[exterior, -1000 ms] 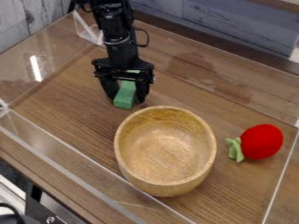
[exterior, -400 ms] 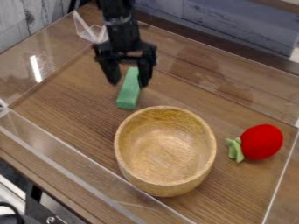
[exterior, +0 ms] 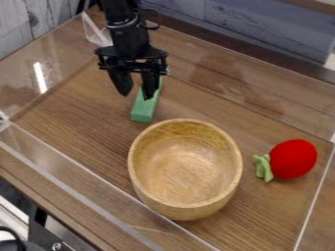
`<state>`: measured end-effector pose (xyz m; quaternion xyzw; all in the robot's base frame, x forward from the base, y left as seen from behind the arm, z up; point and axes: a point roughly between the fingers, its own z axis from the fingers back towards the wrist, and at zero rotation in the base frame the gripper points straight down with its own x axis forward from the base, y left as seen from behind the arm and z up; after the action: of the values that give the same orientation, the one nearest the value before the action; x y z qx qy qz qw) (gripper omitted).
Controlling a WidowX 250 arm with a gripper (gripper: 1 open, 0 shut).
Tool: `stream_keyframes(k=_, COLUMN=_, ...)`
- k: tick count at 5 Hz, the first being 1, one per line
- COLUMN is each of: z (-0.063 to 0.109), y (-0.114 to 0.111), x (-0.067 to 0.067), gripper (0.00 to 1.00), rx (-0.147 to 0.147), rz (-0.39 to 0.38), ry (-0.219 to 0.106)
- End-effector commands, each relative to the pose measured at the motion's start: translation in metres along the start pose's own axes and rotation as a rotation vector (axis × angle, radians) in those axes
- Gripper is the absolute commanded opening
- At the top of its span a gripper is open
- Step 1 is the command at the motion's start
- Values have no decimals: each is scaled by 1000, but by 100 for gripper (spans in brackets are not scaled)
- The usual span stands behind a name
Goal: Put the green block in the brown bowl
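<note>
The green block [exterior: 143, 108] lies flat on the wooden table, just behind the rim of the brown bowl [exterior: 185, 168], pointing away from it. My gripper [exterior: 139, 89] hangs straight above the block's far end. Its fingers [exterior: 123, 84] stand a little apart, and the block's far tip shows between them. They do not seem to be clamping it. The bowl is empty and sits in the middle near the front.
A red toy fruit with a green leaf [exterior: 289, 159] rests to the right of the bowl. Clear plastic walls [exterior: 39, 74] fence in the table on the left and front. A grey panelled wall runs along the back.
The gripper was low around the block a second ago. It has since lifted and shifted slightly back-left, its fingers have drawn closer together, and the block stays on the table.
</note>
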<state>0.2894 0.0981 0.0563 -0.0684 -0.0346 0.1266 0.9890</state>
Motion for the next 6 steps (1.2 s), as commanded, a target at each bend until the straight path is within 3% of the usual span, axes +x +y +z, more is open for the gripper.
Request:
stream_keyframes(k=1, z=16, y=6, x=4, gripper=0, rx=6, rz=-55, ry=-45)
stream_keyframes(k=3, z=22, y=-10, x=-29, gripper=0, rx=-4, rz=-74, ry=-54)
stream_keyframes(k=4, z=38, y=-27, x=-35, gripper=0, rx=-4, rz=-57, ry=-56)
stream_keyframes(k=5, z=40, y=-53, x=-50, gripper=0, rx=0, rz=-76, ry=-44)
stream_keyframes(k=6, z=18, y=-73, x=-77, gripper=0, rx=0, rz=-126, ry=-26)
